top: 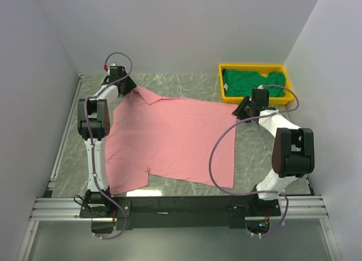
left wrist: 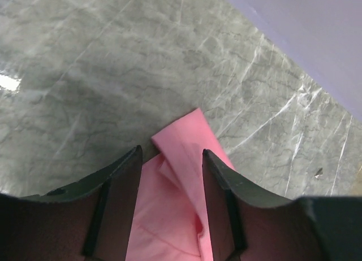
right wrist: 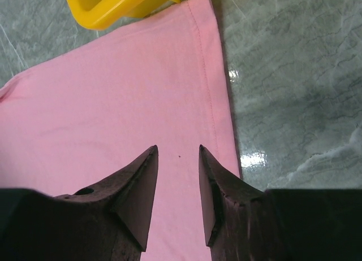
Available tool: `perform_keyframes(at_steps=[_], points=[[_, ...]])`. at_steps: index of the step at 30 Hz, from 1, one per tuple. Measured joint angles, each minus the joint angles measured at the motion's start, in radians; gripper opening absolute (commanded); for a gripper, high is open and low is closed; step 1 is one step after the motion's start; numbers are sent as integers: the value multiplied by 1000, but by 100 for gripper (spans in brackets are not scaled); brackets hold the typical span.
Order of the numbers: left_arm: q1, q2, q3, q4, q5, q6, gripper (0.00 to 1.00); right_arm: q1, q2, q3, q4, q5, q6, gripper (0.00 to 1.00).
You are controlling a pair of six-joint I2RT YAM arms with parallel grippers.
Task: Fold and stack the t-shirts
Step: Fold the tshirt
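The pink t-shirt (top: 169, 136) lies spread flat across the middle of the table, collar toward the far left. My left gripper (top: 129, 86) sits at that far-left corner. In the left wrist view its jaws (left wrist: 171, 151) stand open on either side of a folded tip of pink cloth (left wrist: 181, 142), not pressing it. My right gripper (top: 240, 109) hangs over the shirt's far-right corner. Its jaws (right wrist: 177, 148) are open just above the pink cloth (right wrist: 113, 103), near the stitched hem. The dark green t-shirt (top: 251, 80) lies crumpled in the yellow tray.
The yellow tray (top: 251, 66) stands at the far right, one corner (right wrist: 107, 7) close to the pink shirt's edge. Grey walls enclose the marble table (top: 186, 80) at the left, back and right. A metal rail (top: 181, 207) runs along the near edge.
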State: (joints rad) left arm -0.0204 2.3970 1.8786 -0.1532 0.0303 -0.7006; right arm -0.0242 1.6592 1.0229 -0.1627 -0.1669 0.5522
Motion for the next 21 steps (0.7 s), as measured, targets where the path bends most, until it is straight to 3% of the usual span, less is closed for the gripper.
perform_keyframes(at_steps=[11,21], points=[[-2,23,16,37,11,-3,50,0,0,0,6,0,1,41],[-2,62,50,71,22,-3,37,0,32,11,13,0,8,40]])
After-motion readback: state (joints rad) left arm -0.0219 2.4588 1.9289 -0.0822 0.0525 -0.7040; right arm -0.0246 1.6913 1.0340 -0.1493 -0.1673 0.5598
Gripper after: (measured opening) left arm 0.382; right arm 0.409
